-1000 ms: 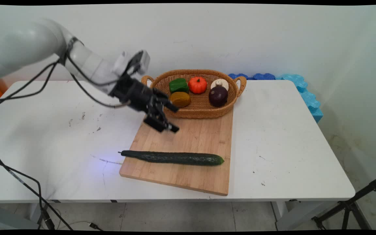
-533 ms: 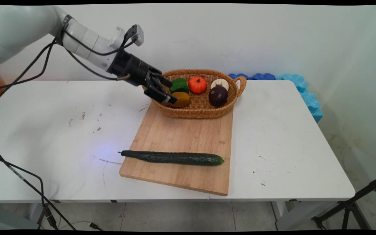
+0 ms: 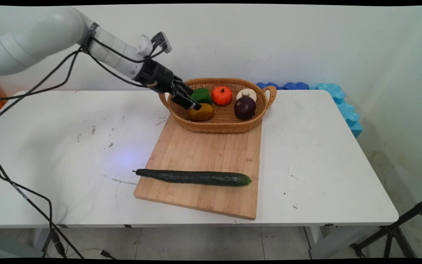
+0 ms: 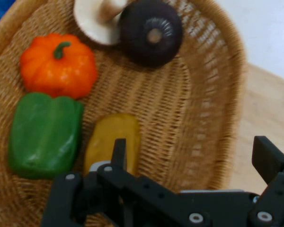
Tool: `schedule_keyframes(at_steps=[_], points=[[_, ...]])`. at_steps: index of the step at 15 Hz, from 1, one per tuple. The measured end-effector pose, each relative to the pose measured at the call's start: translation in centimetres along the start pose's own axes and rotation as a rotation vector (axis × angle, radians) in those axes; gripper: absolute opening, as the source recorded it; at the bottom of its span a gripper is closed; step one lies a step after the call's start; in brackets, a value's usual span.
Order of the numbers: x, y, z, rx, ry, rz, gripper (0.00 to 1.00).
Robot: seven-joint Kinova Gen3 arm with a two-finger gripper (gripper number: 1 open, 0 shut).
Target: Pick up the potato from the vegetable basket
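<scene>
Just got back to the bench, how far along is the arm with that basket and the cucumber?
So far: the cucumber lies on the cutting board. In hand: nothing; the gripper hangs open over the left end of the wicker basket, nearest the yellow vegetable. Left: no vegetable in the basket is gripped yet.

My white table [image 3: 306,157] carries a wooden cutting board [image 3: 211,157] near the middle of its front edge. A wicker basket [image 3: 229,123] sits toward the back edge, its front overlapping the board's far end.
</scene>
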Motion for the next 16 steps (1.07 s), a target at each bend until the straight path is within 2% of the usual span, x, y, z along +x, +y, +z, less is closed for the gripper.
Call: schedule_keyframes(at_steps=[7, 16], points=[[-0.8, -2.4, 3.2, 0.046, -0.038, -0.018, 1.0], [-1.6, -3.4, 5.7, 0.059, -0.064, -0.008, 1.0]])
